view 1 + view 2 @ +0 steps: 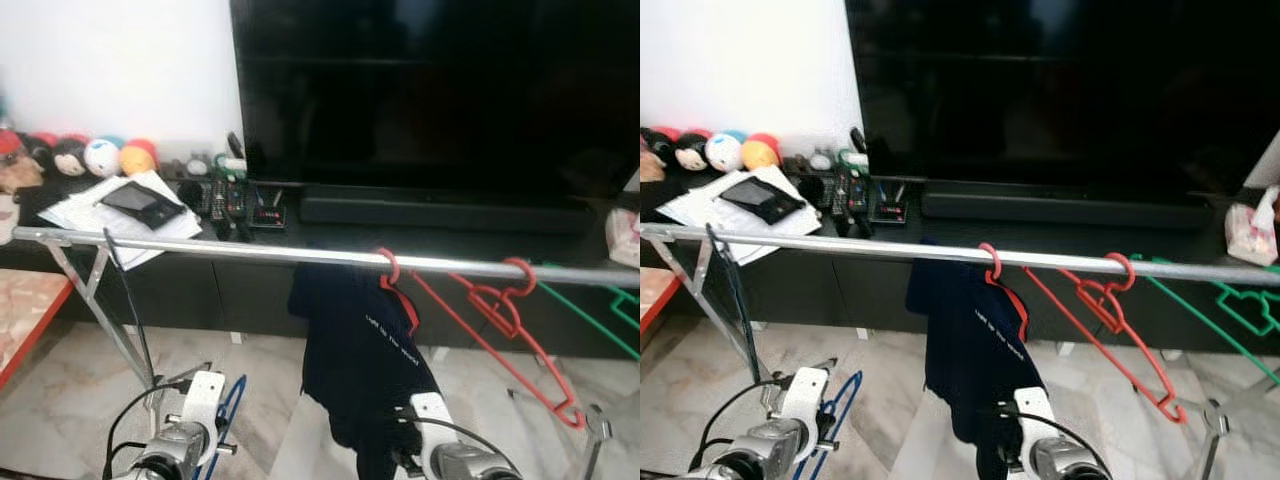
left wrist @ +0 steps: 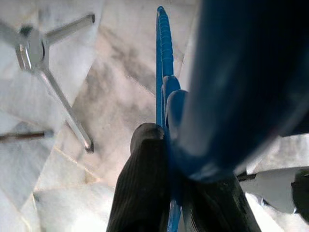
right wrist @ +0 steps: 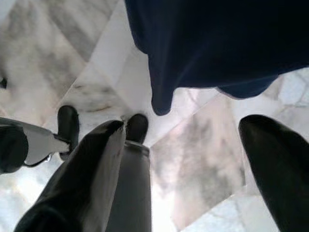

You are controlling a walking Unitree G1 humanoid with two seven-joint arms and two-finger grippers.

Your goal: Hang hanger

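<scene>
Marble floor (image 1: 60,400) lies under a steel rail (image 1: 200,247) carrying a navy shirt (image 1: 350,350) and red hanger (image 1: 510,320). Below the rail's left end, left gripper (image 2: 171,193) pinches a blue hanger (image 2: 163,72). Right gripper (image 3: 193,159) hangs spread beneath the shirt.

**both arms low, left clamped, right spread**

the silver left arm (image 1: 175,440) sits low at the robot's left, wrist pointing forward and down. its left gripper (image 2: 169,193) has its two long black fingers (image 2: 142,188) pressed together on a blue plastic hanger (image 2: 164,63). the silver right arm (image 1: 450,450) is low on the right. the right gripper (image 3: 188,164) points at the floor, its black fingers (image 3: 82,174) spread wide apart, holding nothing.
</scene>
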